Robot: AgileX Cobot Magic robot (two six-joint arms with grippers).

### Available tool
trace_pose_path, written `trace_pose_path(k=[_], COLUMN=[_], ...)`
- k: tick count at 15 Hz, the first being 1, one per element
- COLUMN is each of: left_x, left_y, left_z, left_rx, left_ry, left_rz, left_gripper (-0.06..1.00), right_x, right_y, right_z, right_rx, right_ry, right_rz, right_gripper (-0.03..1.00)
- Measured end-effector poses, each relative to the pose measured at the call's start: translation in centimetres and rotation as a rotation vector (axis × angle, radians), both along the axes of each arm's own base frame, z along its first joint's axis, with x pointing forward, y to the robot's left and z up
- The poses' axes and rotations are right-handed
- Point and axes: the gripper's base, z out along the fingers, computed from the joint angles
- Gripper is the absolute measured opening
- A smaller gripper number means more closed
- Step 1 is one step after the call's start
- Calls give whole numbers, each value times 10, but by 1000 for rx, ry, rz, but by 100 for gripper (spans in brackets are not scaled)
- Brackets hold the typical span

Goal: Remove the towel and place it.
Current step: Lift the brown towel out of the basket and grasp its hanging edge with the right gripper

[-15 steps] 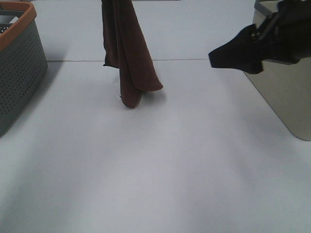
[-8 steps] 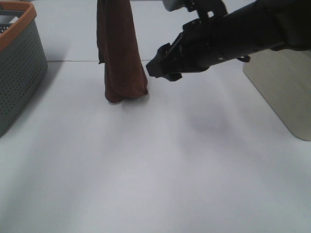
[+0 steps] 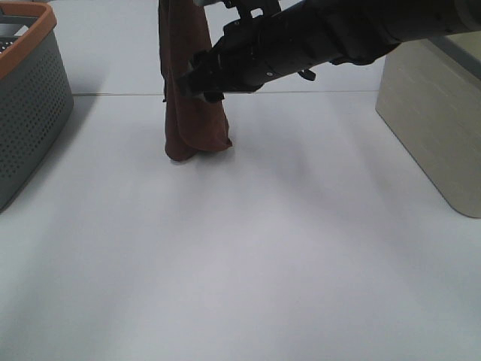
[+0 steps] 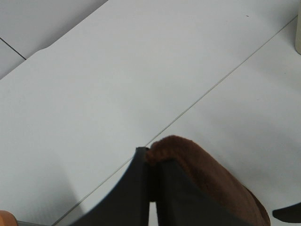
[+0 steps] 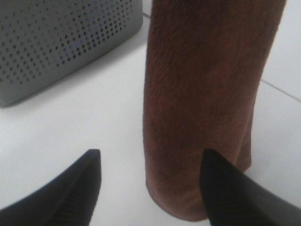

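Observation:
A dark brown towel [image 3: 192,113] hangs straight down from above the frame, its lower fold resting on the white table [image 3: 248,248]. My left gripper [image 4: 153,181] is shut on the towel's top edge [image 4: 197,169], seen from above in the left wrist view. My right gripper [image 3: 194,83] reaches in from the right and is at the towel's middle. In the right wrist view its open fingers [image 5: 80,183] stand wide apart in front of the hanging towel [image 5: 207,94], not touching it.
A grey perforated basket with an orange rim [image 3: 26,98] stands at the far left, also in the right wrist view [image 5: 61,42]. A beige box [image 3: 436,120] stands at the right edge.
My right arm has swept left from the right side up to the towel. The towel's lower end has bunched onto the table and shifted slightly.

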Motion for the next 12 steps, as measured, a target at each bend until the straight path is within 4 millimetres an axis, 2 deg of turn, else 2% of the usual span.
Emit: trace_pose_path(k=[2,4,7,10,12], left_x=[2,3,4,4,4], left_y=[-1,-2,-2,-2,-2], left_z=[-3,-6,-8,-8,-8], left_rx=[2,8,11,10,9], left_ry=[3,15,18,17,18], left_rz=[0,1,1,1,0], left_gripper=[2,2,2,2,2], right_x=[19,23,19,11,9], right_y=[10,14,18,25,28], right_z=[-3,-1,-2,-5,-6], right_rx=[149,224,299,288,262], right_ry=[62,98,193,268,251], right_rz=[-110,-150,-141,-42,-28], right_gripper=[53,53,53,53,53])
